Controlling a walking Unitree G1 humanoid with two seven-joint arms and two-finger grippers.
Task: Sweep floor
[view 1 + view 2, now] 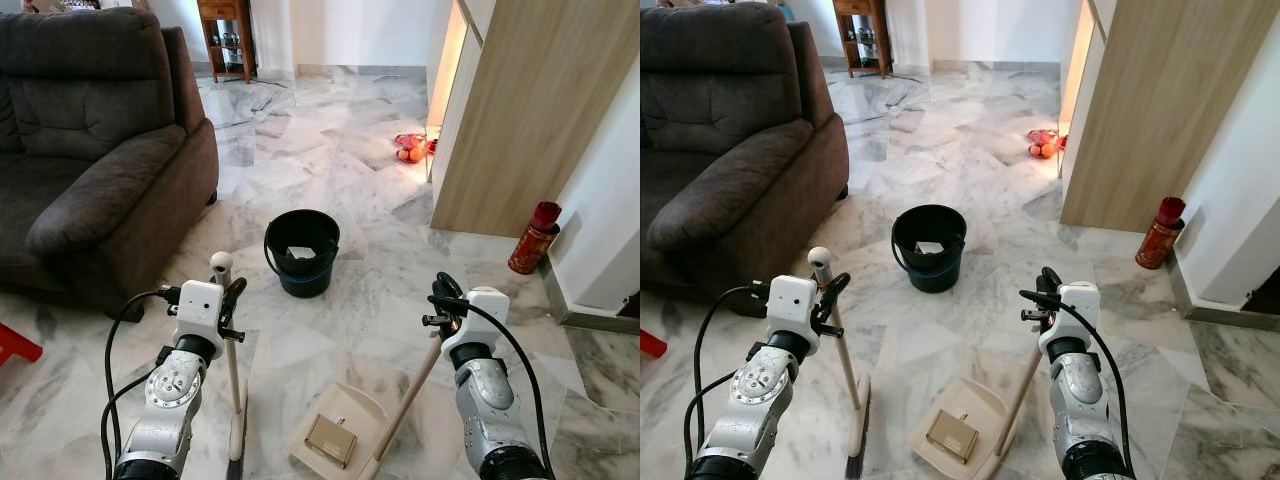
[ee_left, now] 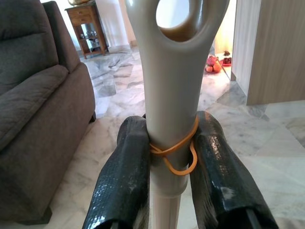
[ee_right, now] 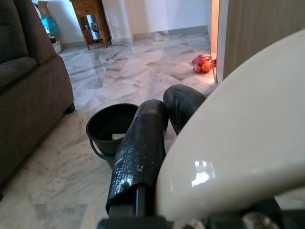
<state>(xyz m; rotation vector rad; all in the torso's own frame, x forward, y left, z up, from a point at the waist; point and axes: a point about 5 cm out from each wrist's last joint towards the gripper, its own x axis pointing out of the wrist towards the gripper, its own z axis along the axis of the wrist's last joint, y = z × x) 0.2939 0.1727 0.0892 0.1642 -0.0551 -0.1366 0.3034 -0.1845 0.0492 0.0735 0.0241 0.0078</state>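
Nearest the robot, a cream dustpan (image 1: 355, 405) lies on the marble floor (image 1: 330, 170) with a small brown box (image 1: 331, 440) in it; its front edge is cut off by the bottom of the picture. The right gripper (image 1: 443, 296) is at the top of the dustpan's wooden handle (image 1: 412, 392); a cream curve blocks much of the right wrist view, so I cannot tell whether its fingers are apart or closed on it. The left gripper (image 2: 170, 157) is clamped on the broom handle (image 2: 170, 95), where an orange rubber band (image 2: 177, 152) is wrapped; the broom head (image 1: 857, 432) stands on the floor, partly cut off. Beyond sits a black bucket (image 1: 301, 252) holding something pale, hard to identify. A dark brown sofa (image 1: 90, 150) stands left, a red canister (image 1: 533, 238) right by a wooden cabinet (image 1: 530, 110); any print on the canister is unreadable.
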